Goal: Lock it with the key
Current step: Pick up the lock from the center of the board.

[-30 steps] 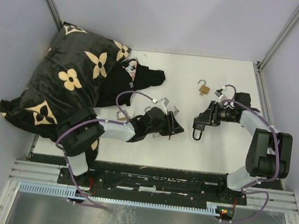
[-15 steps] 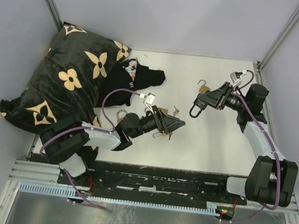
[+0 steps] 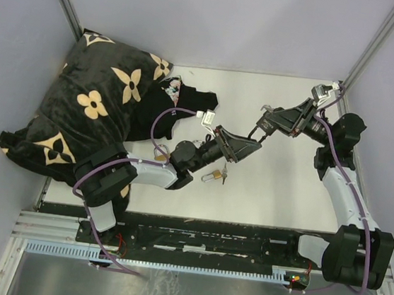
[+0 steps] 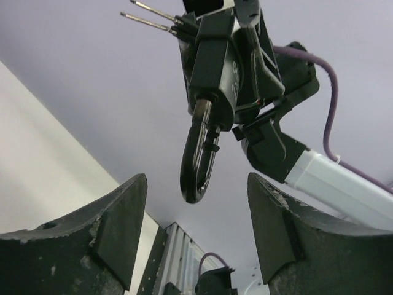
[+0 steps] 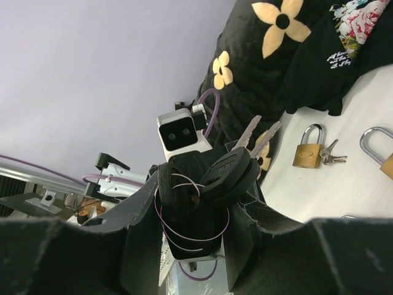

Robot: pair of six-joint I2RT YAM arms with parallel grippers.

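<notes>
Your left tool (image 3: 254, 144) is open and empty. The black padlock (image 4: 214, 58), clamped in your right tool (image 3: 267, 124), sits at its 1 o'clock, shackle (image 4: 198, 166) pointing into the gap.

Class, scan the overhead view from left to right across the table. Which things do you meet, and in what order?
Flowered black blanket → brass padlock → right gripper, its jaws shut on the black padlock.
</notes>
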